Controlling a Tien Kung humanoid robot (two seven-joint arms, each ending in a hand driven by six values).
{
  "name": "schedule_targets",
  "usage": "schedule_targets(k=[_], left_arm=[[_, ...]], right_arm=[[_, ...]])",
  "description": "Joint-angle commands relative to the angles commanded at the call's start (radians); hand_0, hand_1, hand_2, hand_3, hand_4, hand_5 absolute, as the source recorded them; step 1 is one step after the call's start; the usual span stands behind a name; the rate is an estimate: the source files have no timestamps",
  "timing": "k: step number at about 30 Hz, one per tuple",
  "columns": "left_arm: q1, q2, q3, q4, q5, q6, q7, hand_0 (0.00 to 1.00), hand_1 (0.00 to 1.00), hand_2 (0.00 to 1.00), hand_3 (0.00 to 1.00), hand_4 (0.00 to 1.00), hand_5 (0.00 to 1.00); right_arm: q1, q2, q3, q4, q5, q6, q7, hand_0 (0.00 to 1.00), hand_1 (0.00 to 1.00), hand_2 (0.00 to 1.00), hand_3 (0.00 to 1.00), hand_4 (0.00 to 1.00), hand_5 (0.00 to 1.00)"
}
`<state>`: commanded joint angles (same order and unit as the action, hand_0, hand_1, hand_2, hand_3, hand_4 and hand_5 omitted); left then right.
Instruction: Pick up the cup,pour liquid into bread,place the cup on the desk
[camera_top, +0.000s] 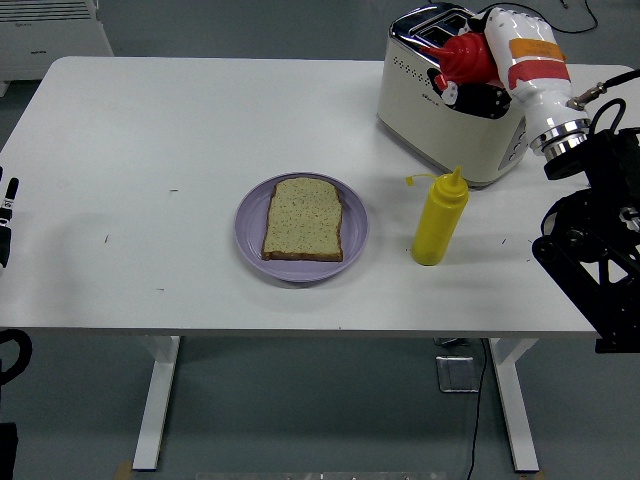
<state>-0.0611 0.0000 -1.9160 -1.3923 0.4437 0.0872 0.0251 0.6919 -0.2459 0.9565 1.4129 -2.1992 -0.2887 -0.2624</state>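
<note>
A slice of bread (303, 219) lies flat on a purple plate (250, 232) at the table's middle. My right hand (462, 84) is raised in front of the toaster's top, its black fingers shut on a red bottle-like container (470, 56) that is tilted on its side, tip pointing left. The white forearm with an orange label runs back to the right. The hand is well to the right of and behind the bread. My left hand (7, 215) rests at the left edge with fingers relaxed, holding nothing.
A cream and chrome toaster (440, 110) stands at the back right, right behind the raised hand. A yellow squeeze bottle (438, 218) stands upright between the plate and my right arm. A black arm frame (595, 255) fills the right edge.
</note>
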Motion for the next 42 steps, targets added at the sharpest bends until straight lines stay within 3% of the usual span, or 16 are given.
schedule_targets(k=[2,6,11,18,28,36,42], left_arm=[[0.003,0.0,-0.001,0.001,0.0,0.0,0.0,0.78,0.733,0.725,0.67,0.543,0.98],[0.003,0.0,0.001,0.002,0.0,-0.002,0.0,0.78,0.732,0.727,0.673,0.546,0.983],[0.006,0.0,-0.009,0.003,0.0,-0.001,0.0,0.78,0.732,0.727,0.673,0.546,0.983],[0.001,0.0,-0.008,0.003,0.0,-0.003,0.0,0.781,0.735,0.731,0.677,0.547,0.983],[0.001,0.0,-0.016,0.002,0.001,-0.001,0.0,0.784,0.736,0.73,0.679,0.549,0.982],[-0.002,0.0,-0.012,0.002,0.001,-0.002,-0.001,0.786,0.738,0.733,0.681,0.549,0.983],[0.003,0.0,-0.017,0.002,0.001,0.0,0.0,0.786,0.738,0.733,0.684,0.548,0.983]], right_arm=[[0.037,0.025,-0.025,-0.023,-0.07,0.019,-0.038,0.049,0.058,0.153,0.277,0.74,0.309],[0.113,0.044,-0.092,-0.064,-0.07,0.082,-0.087,0.05,0.062,0.162,0.28,0.702,0.294],[0.231,0.033,-0.251,-0.102,-0.07,0.205,-0.137,0.05,0.062,0.162,0.28,0.702,0.294],[0.354,0.011,-0.483,-0.117,-0.07,0.275,-0.161,0.065,0.067,0.171,0.286,0.69,0.284],[0.379,-0.013,-0.43,-0.115,-0.07,0.302,-0.17,0.074,0.072,0.173,0.288,0.688,0.287],[0.384,-0.004,-0.539,-0.113,-0.07,0.305,-0.168,0.074,0.071,0.179,0.293,0.661,0.251],[0.389,-0.021,-0.423,-0.112,-0.07,0.312,-0.176,0.076,0.075,0.184,0.296,0.651,0.244]])
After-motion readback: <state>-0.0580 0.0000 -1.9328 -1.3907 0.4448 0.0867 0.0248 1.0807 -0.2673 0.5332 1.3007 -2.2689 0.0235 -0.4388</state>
